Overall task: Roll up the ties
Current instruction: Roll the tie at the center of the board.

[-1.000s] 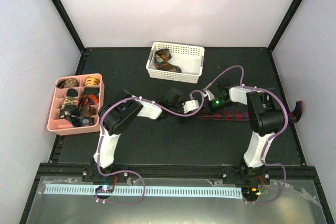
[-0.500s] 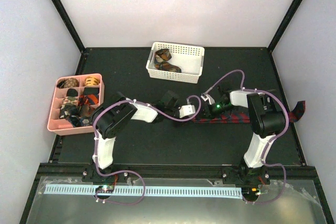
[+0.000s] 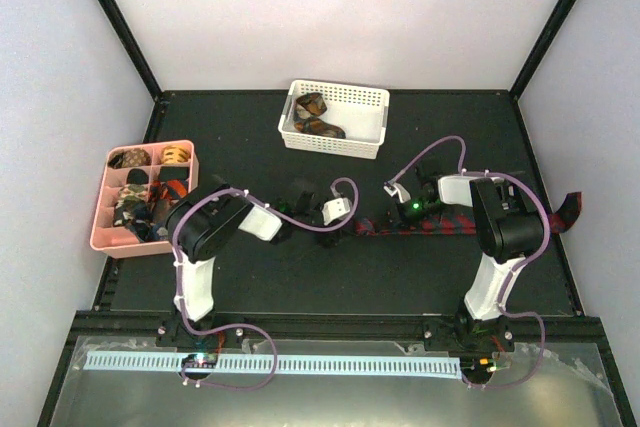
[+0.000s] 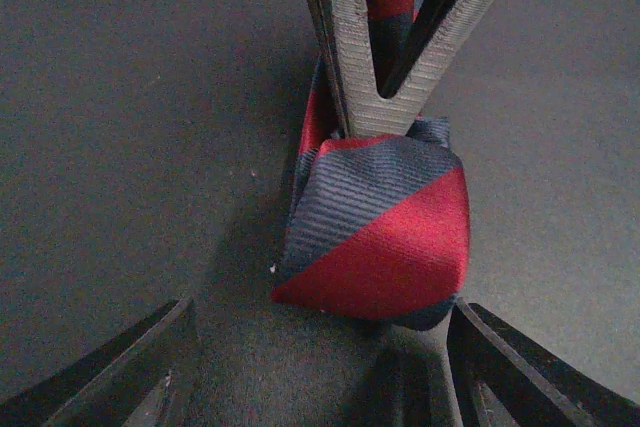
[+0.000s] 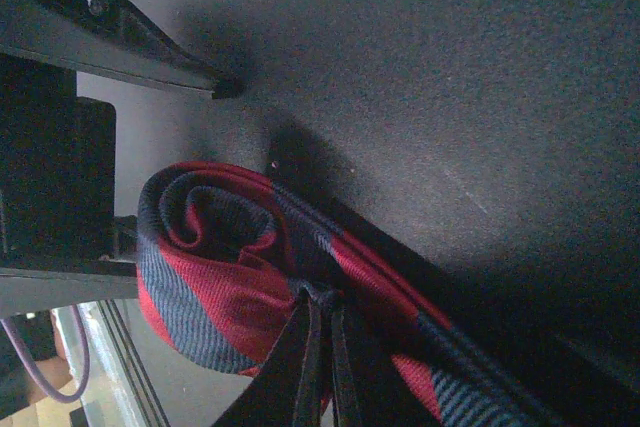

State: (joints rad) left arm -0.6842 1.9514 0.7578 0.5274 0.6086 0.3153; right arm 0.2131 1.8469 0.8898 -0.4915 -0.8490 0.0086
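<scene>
Pinching red-navy striped tie [image 4: 375, 237]: right claw [image 5: 322, 332] clamped on it; left claw [image 4: 322, 307] apart, straddling rolled end.

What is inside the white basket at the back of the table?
Brown and orange patterned ties lie bunched at the left end of the white basket. Their number, and anything beneath them, cannot be seen.

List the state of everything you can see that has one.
red striped tie, one end coiled, the rest flat on the table
left gripper, open, coiled end just ahead of it
right gripper, shut on the red striped tie
white basket, holds loose ties at one end
pink tray, several compartments hold rolled ties
</scene>
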